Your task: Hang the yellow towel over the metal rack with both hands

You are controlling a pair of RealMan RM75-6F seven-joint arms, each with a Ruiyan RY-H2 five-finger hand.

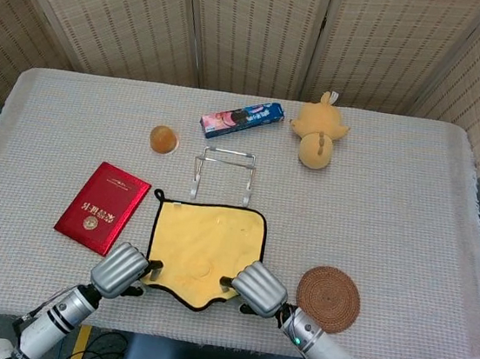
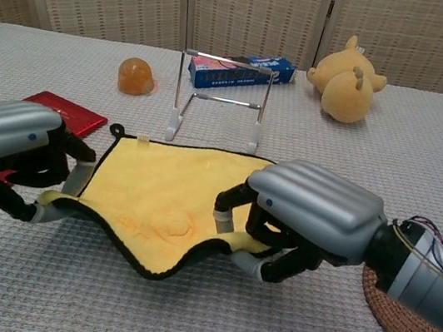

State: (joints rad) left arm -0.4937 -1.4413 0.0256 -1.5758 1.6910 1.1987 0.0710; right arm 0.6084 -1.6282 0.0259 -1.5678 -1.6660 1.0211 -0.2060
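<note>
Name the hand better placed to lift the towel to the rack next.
Neither alone: left hand and right hand each pinch a near corner of the towel. The rack stands centred beyond it, so both should lift together.
</note>
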